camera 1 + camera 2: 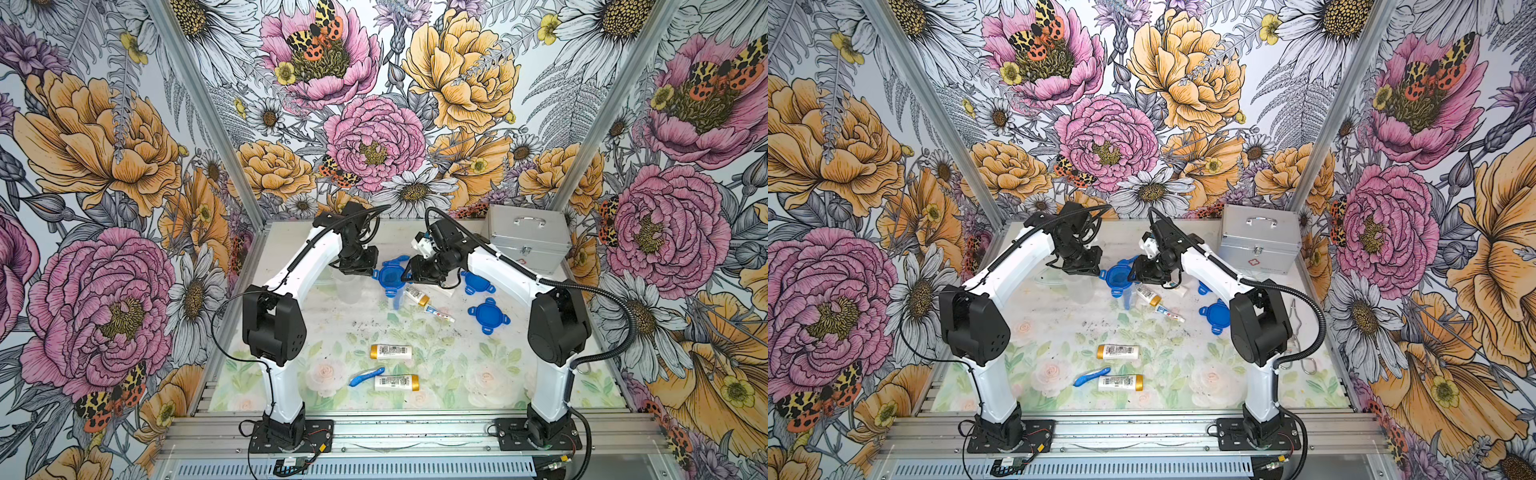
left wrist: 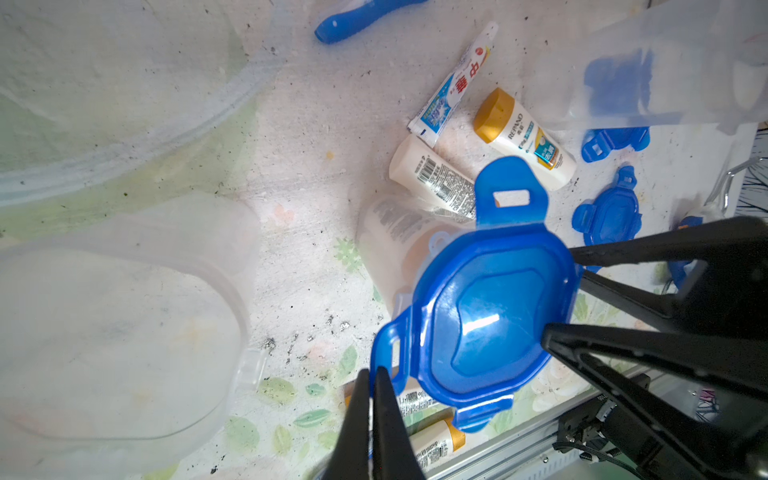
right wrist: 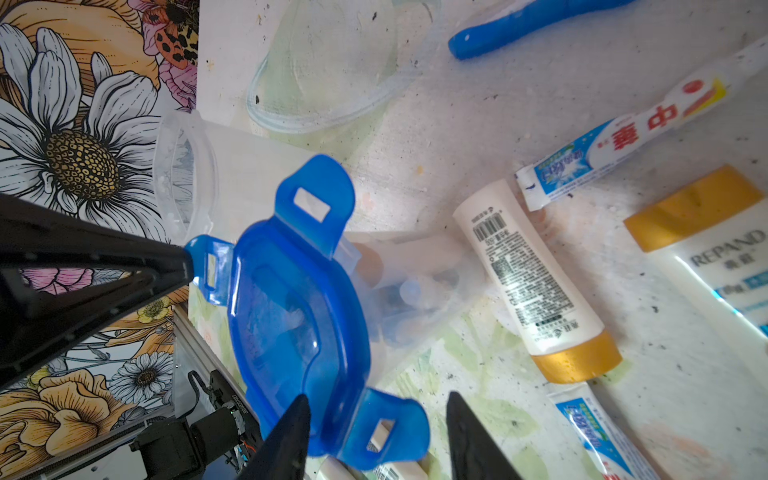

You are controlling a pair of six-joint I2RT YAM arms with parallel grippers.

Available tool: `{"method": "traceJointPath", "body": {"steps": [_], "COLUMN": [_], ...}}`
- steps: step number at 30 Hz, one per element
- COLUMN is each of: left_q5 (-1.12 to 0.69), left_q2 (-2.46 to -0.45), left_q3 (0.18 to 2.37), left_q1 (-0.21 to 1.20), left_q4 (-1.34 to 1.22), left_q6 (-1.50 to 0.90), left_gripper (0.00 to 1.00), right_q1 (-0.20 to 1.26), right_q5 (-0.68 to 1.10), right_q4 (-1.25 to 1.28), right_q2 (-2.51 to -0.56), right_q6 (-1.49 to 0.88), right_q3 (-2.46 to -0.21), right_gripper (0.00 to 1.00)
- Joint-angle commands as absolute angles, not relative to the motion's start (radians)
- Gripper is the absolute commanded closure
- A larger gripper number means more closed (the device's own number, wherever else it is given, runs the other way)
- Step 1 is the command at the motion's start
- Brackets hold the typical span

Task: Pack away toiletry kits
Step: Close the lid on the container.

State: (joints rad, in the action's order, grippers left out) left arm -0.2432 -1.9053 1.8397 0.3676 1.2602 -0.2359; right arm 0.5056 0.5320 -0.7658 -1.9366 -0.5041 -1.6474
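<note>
A blue lid [image 1: 390, 276] is seen seated on a clear cup [image 1: 395, 298] toward the back middle of the table [image 1: 457, 374], and a white bottle and something blue can be made out through the cup's wall. The left gripper [image 2: 372, 374] is shown with its jaws together and the tips set against one tab of that lid; whether the tab is pinched between them cannot be told. The right gripper [image 3: 378, 397] is brought to the lid from the other side with its jaws apart, one finger over the rim and another tab lying between the two, so nothing is clamped. An empty cup [image 1: 348, 286] is placed just beside the lidded one, on the left arm's side. A gold-capped bottle [image 1: 417, 296] and a toothpaste tube [image 1: 438, 313] are laid just in front of the lidded cup, and two spare lids [image 1: 488, 316] are found nearer the right arm. Toward the front edge, two more bottles [image 1: 390, 352] are laid flat, with a blue toothbrush [image 1: 366, 377] just beside the nearer one. A silver case [image 1: 528, 239] is set, lid shut, in the back corner on the right arm's side
</note>
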Motion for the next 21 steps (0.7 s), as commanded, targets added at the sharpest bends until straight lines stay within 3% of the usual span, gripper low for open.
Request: {"method": "traceJointPath", "body": {"steps": [1, 21], "left_q5": [-0.226, -0.226], "left_q2": [-1.9, -1.945], "left_q3": [1.862, 1.868], "left_q1": [0.374, 0.385], "left_q4": [1.279, 1.279], "left_q6": [-0.244, -0.24], "left_gripper": [1.0, 1.0], "right_q1": [0.514, 0.514], "right_q5": [0.528, 0.526], "right_q4": [-0.769, -0.769], "right_q2": [-1.962, -1.973], "right_q6": [-0.49, -0.489], "right_q3": [-1.682, -1.681], "right_gripper": [0.48, 0.49]}}
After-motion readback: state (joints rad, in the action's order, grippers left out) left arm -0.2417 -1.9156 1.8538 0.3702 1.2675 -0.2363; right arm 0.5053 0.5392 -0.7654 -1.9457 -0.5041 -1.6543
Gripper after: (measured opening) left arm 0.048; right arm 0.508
